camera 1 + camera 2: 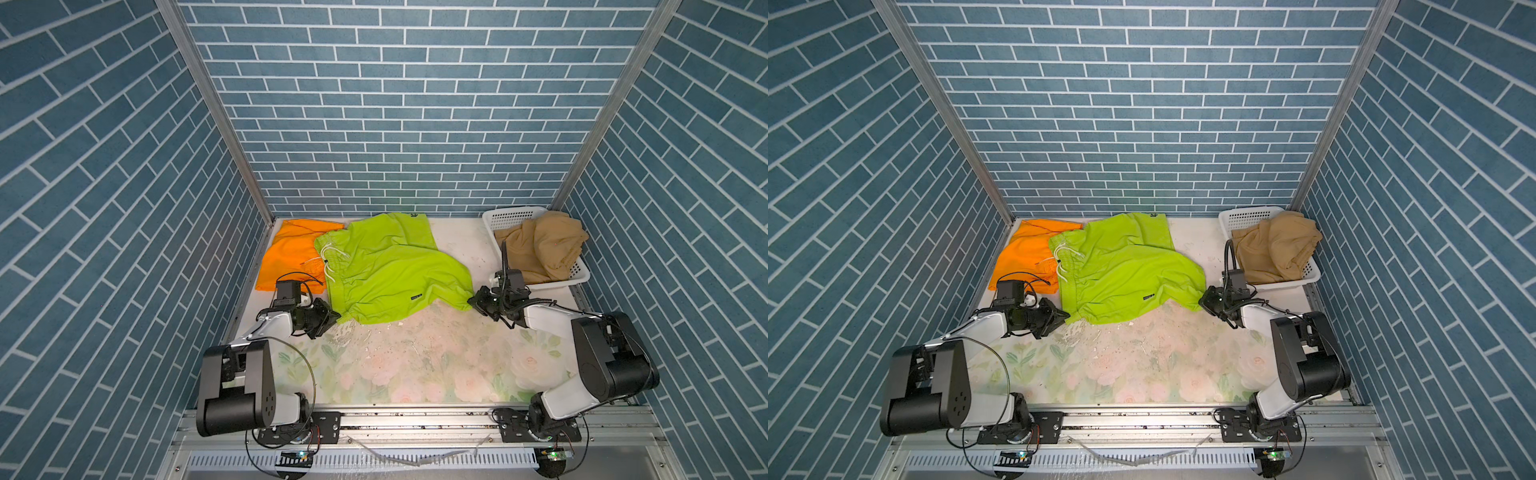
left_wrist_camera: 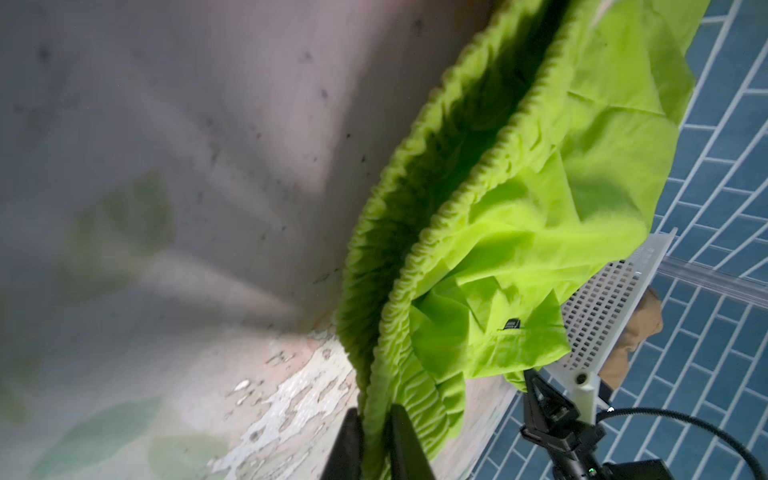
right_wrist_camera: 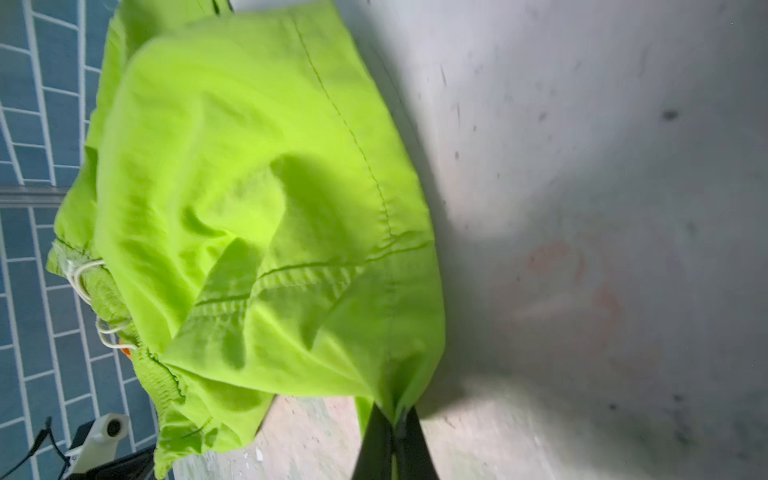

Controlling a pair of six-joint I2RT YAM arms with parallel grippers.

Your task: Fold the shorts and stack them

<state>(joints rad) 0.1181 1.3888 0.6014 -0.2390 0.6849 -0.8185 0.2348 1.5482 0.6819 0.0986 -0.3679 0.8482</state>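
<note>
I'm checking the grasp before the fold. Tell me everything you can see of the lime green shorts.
The lime green shorts are thin, wrinkled cloth with a gathered elastic waist, white drawstring and small dark label. They lie unfolded on the table, overlapping the orange shorts. The left gripper pinches the waistband, the right gripper a hem corner.

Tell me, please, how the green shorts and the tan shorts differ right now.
The green shorts lie spread on the table; the tan shorts sit bunched in the basket. The left claw and right claw pinch the green shorts; nothing holds the tan shorts. Both are unfolded.
</note>
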